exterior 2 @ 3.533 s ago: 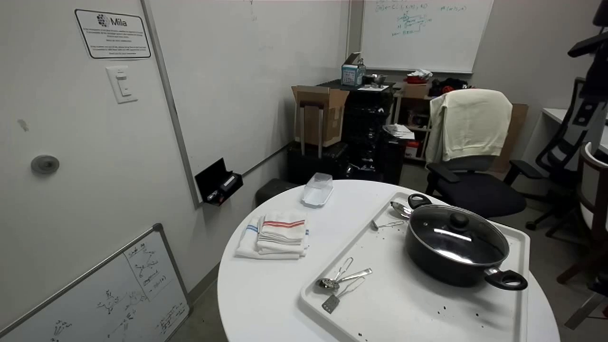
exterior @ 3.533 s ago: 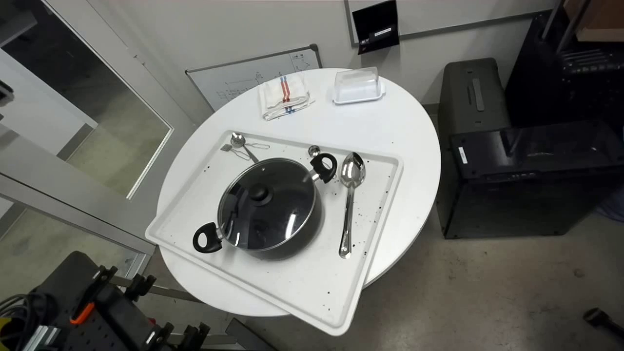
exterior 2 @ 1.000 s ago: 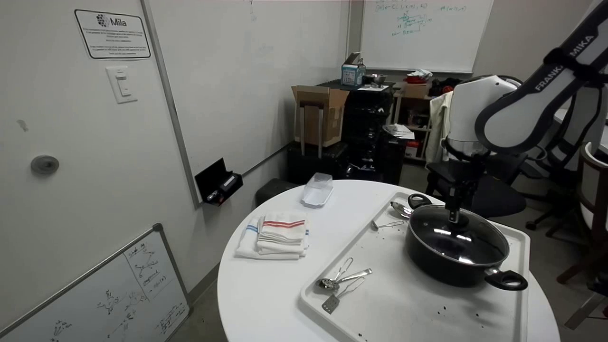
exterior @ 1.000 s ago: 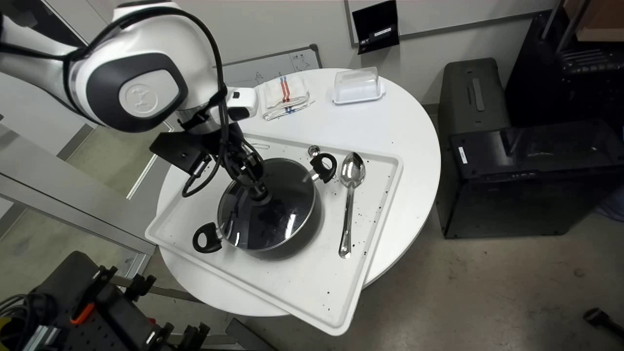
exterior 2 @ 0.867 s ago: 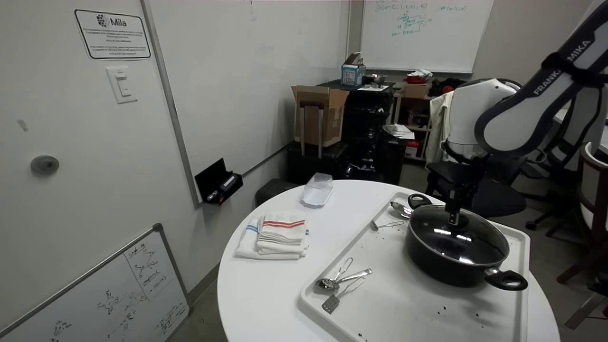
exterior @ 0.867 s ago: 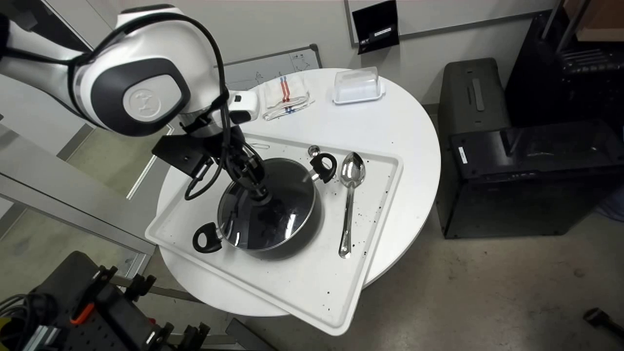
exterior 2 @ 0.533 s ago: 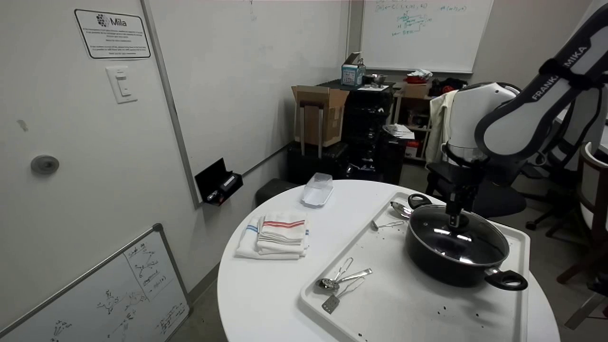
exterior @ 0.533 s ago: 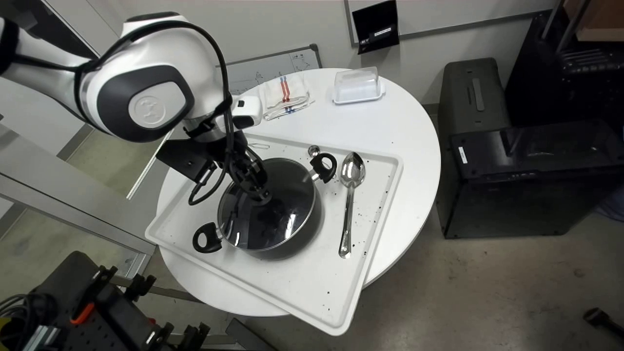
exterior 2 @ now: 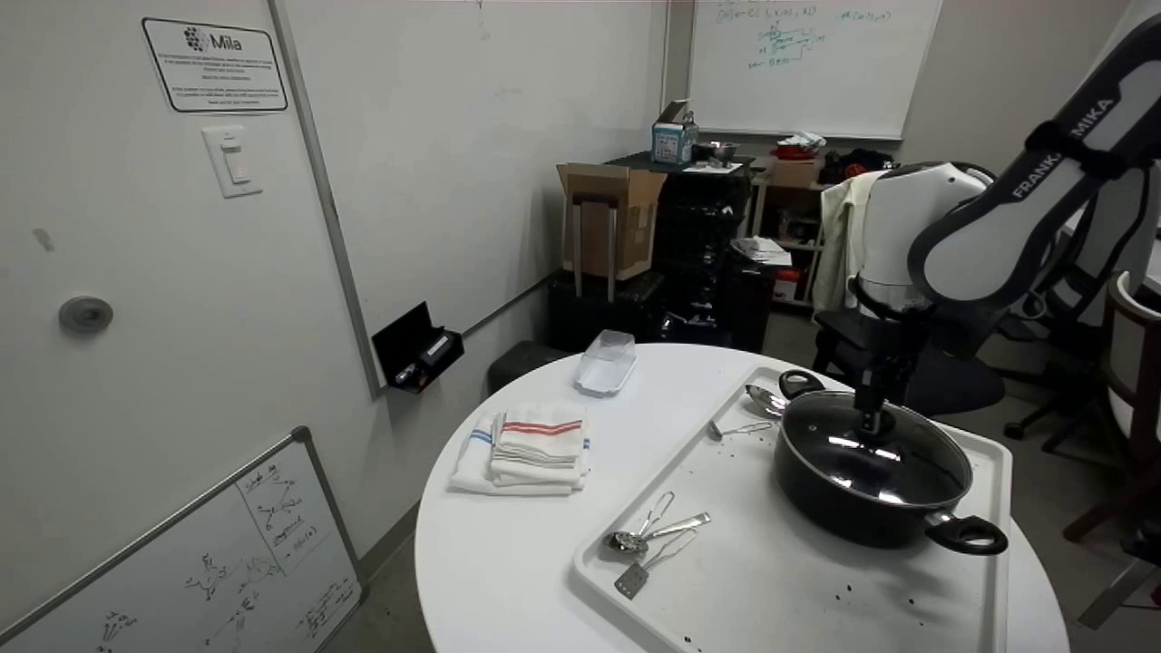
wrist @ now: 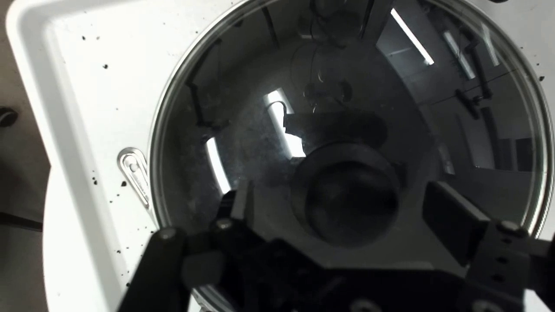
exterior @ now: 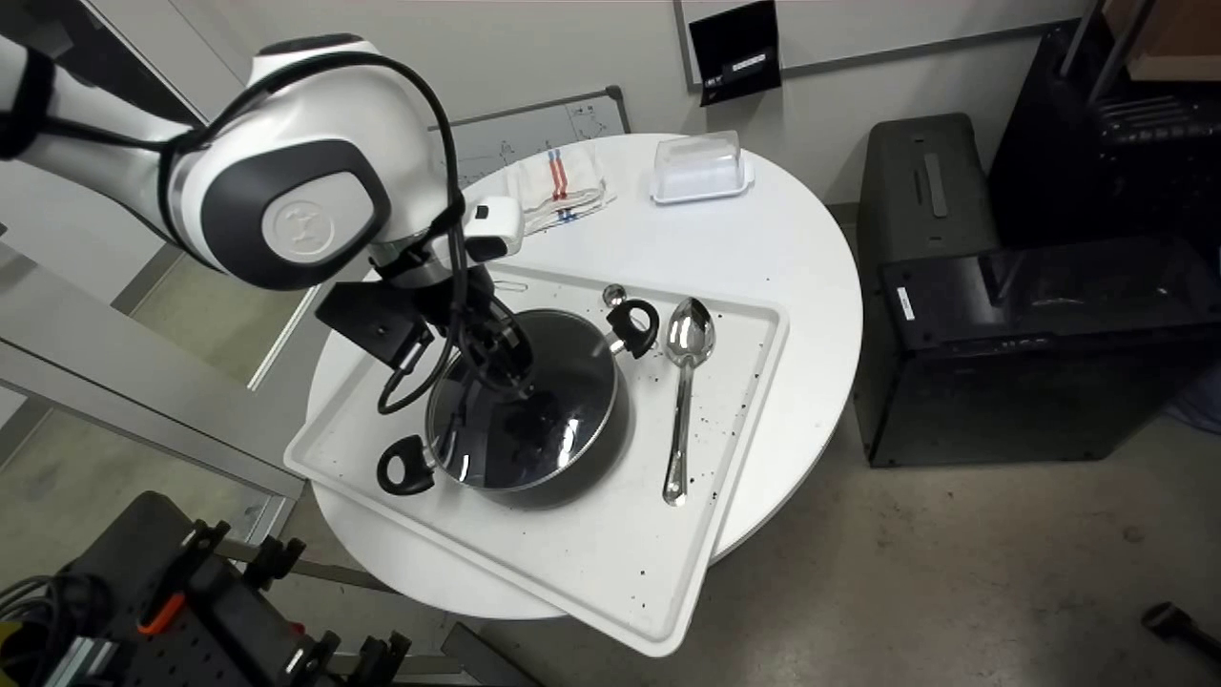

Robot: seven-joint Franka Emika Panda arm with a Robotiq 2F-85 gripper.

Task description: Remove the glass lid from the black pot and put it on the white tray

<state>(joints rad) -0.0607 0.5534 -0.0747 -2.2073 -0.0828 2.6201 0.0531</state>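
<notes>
The glass lid (exterior: 548,429), with a metal rim and dark knob (wrist: 351,203), lies on the black pot (exterior 2: 839,512). The pot stands on the white tray (exterior: 601,572), its two loop handles sticking out. The lid (exterior 2: 834,453) shows in both exterior views and fills most of the wrist view (wrist: 243,86). My gripper (exterior 2: 873,419) points down at the knob. In the wrist view the gripper (wrist: 340,195) is open, one finger on each side of the knob with gaps on both sides. In an exterior view the gripper (exterior: 518,382) hides the knob.
A large spoon (exterior: 689,382) lies beside the pot. Several small utensils (exterior 2: 648,549) lie on the tray. Folded towels (exterior 2: 540,449) and a small white dish with a clear cover (exterior: 701,172) stand on the round white tabletop (exterior: 801,267).
The arm, out of view 3.5 s ago, is over the pot. During the last second it has moved down slightly, its fingertips lower at the knob. Lid, pot and tray have not moved.
</notes>
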